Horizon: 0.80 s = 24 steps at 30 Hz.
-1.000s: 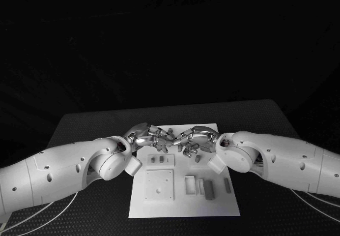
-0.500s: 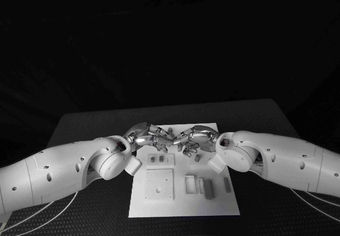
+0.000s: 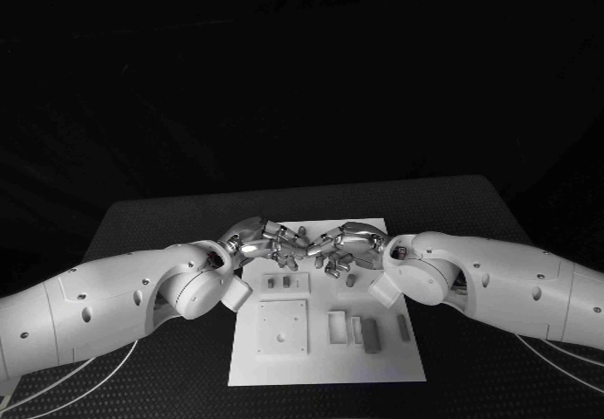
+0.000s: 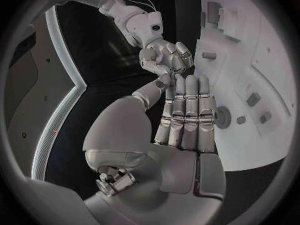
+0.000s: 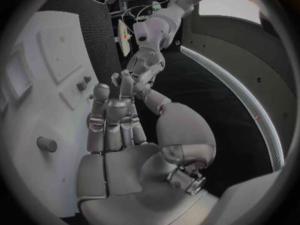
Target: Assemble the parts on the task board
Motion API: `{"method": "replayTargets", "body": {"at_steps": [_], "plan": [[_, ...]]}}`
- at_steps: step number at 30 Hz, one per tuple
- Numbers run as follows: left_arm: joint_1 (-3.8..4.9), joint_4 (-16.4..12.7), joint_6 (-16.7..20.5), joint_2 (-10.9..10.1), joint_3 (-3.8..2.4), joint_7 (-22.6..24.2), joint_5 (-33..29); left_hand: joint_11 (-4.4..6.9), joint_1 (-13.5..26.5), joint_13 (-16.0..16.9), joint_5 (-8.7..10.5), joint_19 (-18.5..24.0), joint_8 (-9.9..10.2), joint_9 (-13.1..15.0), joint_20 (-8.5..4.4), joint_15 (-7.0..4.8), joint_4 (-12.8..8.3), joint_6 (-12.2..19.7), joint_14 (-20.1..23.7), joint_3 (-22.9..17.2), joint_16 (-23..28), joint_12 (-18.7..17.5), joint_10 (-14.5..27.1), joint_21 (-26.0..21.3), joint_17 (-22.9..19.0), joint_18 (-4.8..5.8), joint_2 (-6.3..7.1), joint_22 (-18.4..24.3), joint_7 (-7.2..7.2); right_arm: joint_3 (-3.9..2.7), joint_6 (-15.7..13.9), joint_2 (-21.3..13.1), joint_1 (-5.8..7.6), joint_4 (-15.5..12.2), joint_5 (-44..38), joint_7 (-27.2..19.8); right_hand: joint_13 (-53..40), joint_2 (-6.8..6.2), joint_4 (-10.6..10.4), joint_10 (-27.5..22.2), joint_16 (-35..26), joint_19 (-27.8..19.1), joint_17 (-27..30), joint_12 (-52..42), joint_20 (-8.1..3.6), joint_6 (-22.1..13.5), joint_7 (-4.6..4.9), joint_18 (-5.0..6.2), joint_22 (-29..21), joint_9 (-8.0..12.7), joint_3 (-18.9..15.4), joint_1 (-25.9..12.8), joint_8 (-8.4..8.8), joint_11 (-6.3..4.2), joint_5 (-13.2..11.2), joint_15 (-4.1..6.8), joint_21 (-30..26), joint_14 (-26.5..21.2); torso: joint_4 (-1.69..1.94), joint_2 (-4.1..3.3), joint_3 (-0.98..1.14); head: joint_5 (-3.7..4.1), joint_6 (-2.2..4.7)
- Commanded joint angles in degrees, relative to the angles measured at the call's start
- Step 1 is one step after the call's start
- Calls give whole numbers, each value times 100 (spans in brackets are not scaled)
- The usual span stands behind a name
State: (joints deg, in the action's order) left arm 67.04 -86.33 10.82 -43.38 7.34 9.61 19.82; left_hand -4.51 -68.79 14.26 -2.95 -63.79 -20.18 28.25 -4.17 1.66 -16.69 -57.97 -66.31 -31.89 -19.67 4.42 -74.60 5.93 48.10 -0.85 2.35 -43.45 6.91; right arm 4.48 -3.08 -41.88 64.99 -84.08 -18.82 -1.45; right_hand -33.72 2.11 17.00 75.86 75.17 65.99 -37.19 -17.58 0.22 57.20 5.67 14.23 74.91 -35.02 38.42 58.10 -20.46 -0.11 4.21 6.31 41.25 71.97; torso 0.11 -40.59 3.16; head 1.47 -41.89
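Task board (image 3: 284,367) at table (image 3: 151,218) centre, long axis running 12–6 o'clock in head view. Both hands over its far end: left hand (image 3: 258,244) at approx 11 o'clock of board centre, right hand (image 3: 346,245) at approx 1 o'clock, fingertips nearly meeting above the board. In wrist views, fingers (image 4: 187,110) of left lying straight and pressed together, fingers (image 5: 112,117) of right bent unevenly; whether anything small pinched between the two hands, can't tell. Grey parts (image 3: 372,336) lying at approx 4 o'clock of board centre, long axes 12–6, well clear of both hands. Small peg (image 5: 47,144) standing on board just beside right hand.
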Motion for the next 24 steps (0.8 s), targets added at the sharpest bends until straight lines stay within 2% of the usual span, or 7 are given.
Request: {"method": "replayTargets", "body": {"at_steps": [1,8,24], "plan": [[0,-14,1,3,1,8,15,-10,57,-18,8,54,43,-9,21,14,16,63,41,25,46,-44,43,-32,-13,30,-14,8,17,-6,61,4,-1,-21,36,-101,-7,51,-19,-40,-40,-11,-7,30,3,52,6,77,110,-223,4,20,-16,-13,19,23,15,-1,2,-3,-2,2,1],[0,-19,-55,5,1,-18,39,-3,-45,-30,4,47,52,5,31,16,8,60,12,-85,95,-46,34,-39,-13,5,-120,12,25,-6,64,12,-1,-22,36,-103,-11,52,-19,-40,-40,-12,-7,31,3,53,5,77,110,-226,4,21,-16,-13,19,23,15,-2,4,-4,-3,4,-5],[-1,-14,-34,3,1,-69,44,50,-63,-7,5,-55,10,50,-1,-27,15,-37,-124,-144,80,-15,-100,15,37,-17,-134,-22,-12,-6,32,-2,-1,-6,36,-86,-23,50,-22,-49,-42,-16,-10,42,5,44,9,77,111,-234,2,15,-7,-10,18,21,15,-5,2,-2,-2,10,-8]]}}
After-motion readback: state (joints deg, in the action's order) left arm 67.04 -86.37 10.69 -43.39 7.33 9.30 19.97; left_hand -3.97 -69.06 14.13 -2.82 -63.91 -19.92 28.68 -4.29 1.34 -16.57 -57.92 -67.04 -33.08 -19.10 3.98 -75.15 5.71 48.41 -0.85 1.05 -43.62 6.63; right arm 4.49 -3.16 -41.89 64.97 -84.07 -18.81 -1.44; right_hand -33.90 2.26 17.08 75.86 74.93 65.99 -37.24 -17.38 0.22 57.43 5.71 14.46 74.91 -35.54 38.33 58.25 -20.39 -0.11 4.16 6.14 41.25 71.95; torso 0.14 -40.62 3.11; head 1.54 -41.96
